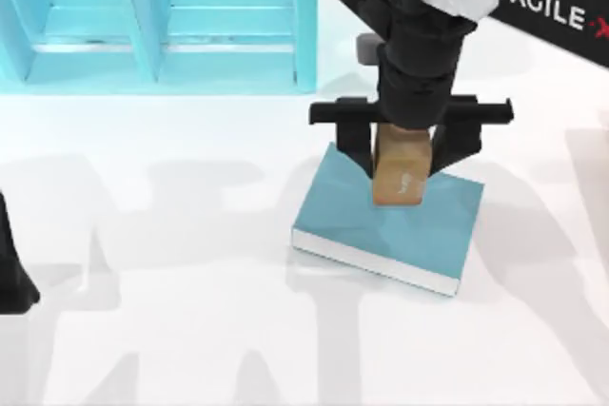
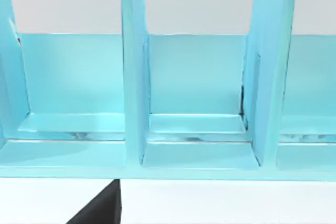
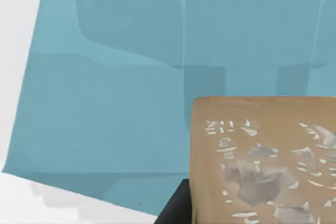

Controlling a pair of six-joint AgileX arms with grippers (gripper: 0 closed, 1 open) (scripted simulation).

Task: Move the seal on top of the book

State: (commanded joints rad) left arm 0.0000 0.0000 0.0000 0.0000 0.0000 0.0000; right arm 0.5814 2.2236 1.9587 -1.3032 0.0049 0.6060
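A small tan block, the seal, stands over the far part of the book, a flat teal volume with white page edges lying on the white worktop right of centre. Whether the seal touches the cover cannot be told. The right pincer comes down from above with its black fingers clamped on the seal's two sides. In the right wrist view the seal's face carries pale, broken markings that cannot be read, with the book's cover behind it. White letters reading "AGILE" followed by a red mark sit on the right arm. A teal shelf unit with open compartments stands at the worktop's far left. The left arm is parked at the left edge; its wrist view faces the shelf.
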